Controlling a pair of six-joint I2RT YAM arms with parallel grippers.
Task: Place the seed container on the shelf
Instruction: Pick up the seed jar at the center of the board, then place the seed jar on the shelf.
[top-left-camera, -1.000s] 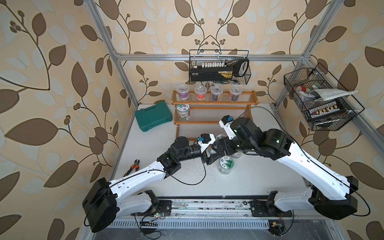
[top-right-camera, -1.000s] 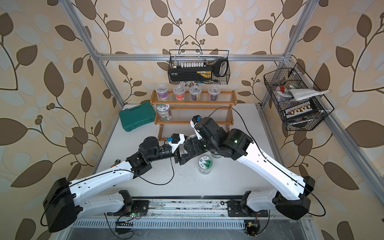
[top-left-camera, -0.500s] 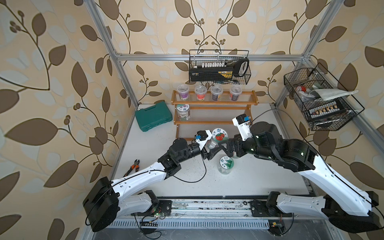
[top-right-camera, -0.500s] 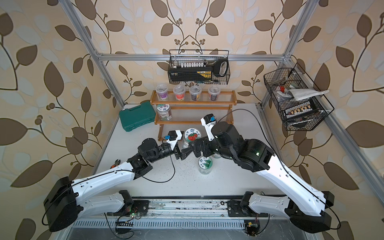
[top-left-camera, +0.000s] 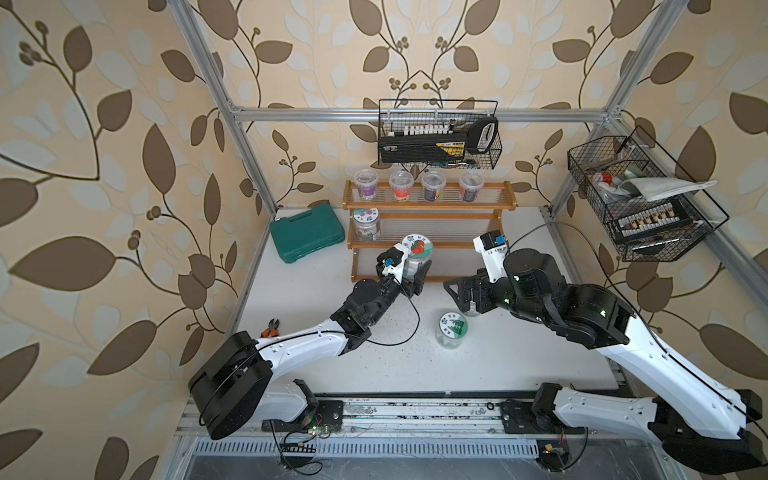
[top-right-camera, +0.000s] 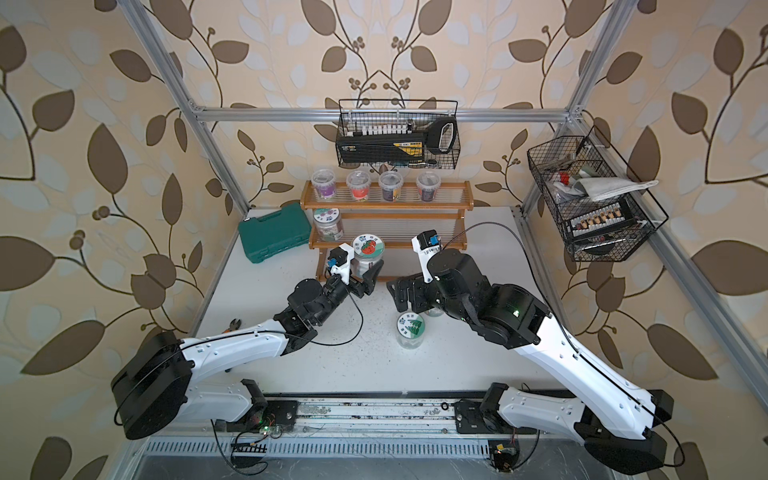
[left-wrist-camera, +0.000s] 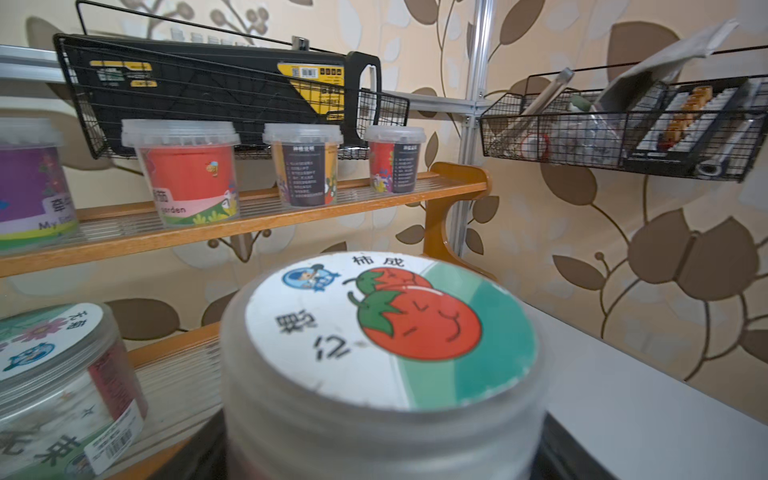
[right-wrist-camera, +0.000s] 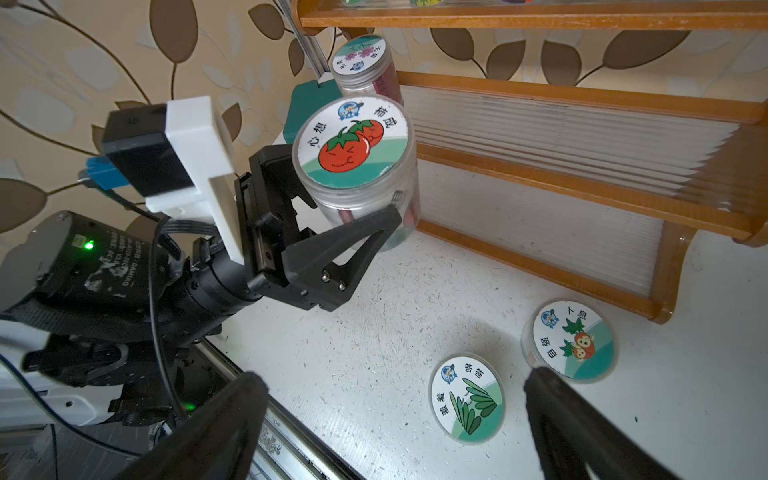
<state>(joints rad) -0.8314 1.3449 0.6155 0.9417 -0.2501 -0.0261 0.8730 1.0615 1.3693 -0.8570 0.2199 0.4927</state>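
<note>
Seed container (right-wrist-camera: 353, 166), clear, tomato-label lid, tight between left fingers (right-wrist-camera: 357, 237); right fingers (right-wrist-camera: 573, 428) apart

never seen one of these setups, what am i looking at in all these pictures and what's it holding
These are two robot arms at a white table. Two pictures look down from overhead; the other two come from a camera on each wrist. The left claw grips a clear jar with a tomato lid, upright, in front of the wooden shelf. The right claw is open and empty. A grass-lid jar and another jar stand on the table, with a green case and pliers.
</note>
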